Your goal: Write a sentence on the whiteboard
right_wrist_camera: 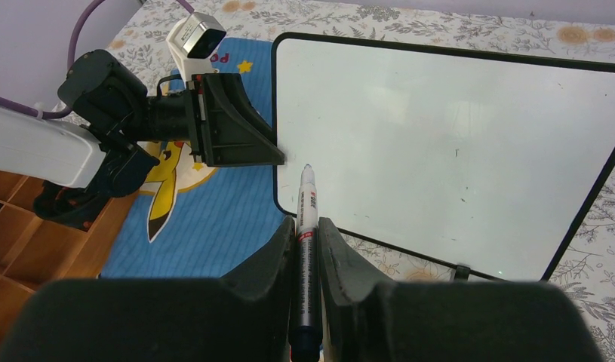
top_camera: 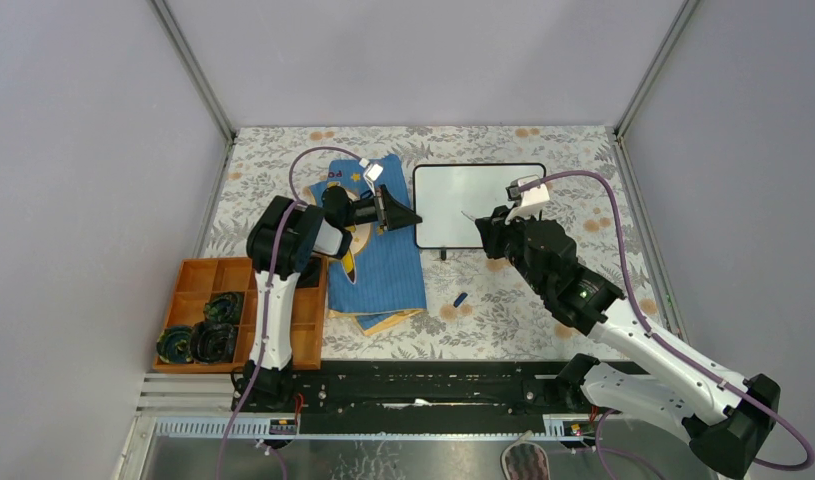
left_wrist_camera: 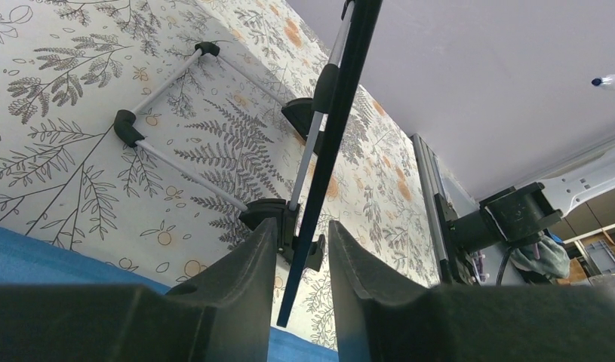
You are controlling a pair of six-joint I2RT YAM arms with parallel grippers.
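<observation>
Whiteboard (top_camera: 480, 205): seen at 12 o'clock on the table (top_camera: 543, 300), just beside the blue cloth (top_camera: 383, 270).
Left gripper (left_wrist_camera: 300, 234): set narrow around the board's 9 o'clock edge; a squeeze cannot be told.
Right gripper (right_wrist_camera: 305, 226): closed on a marker (right_wrist_camera: 309, 197), tip held over the board's 8 o'clock part.

overhead camera looks down; close wrist cameras face each other across the whiteboard (right_wrist_camera: 440, 143).

A blue cartoon-print cloth (top_camera: 388, 275) is lying rumpled on the flowered table cover (top_camera: 543, 330), just beside an orange divided tray (top_camera: 196, 283). Dark coiled things (top_camera: 208, 335) are sitting in several of the tray's compartments. A small dark-blue cap (top_camera: 460, 299) is lying alone on the cover, near the cloth
</observation>
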